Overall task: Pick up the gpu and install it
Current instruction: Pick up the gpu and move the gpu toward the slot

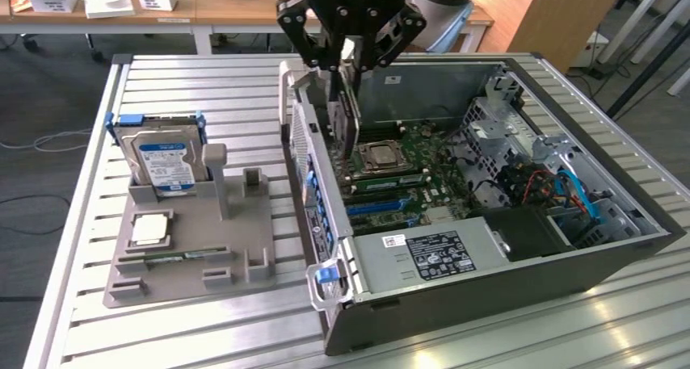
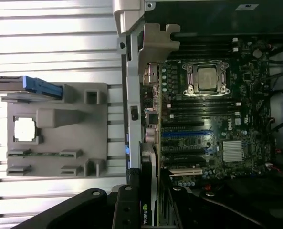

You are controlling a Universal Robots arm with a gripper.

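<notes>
Your hand [image 1: 347,66] is clamped on the top edge of the gpu [image 1: 342,119]. It holds the card upright on edge inside the open computer case [image 1: 485,296], above the motherboard [image 1: 405,187] and just beside the case wall nearest the grey holder [image 1: 232,232]. The hard drive [image 1: 161,161] stands in that holder on the tabletop [image 1: 216,86].

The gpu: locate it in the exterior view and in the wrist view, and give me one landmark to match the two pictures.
Exterior view: the gpu hangs upright from the gripper, over the open computer case, close to its wall on the exterior view's left.
Wrist view: the gpu shows edge-on with a green logo, beside the expansion slots.
Shared landmark: the silver CPU socket.
</notes>
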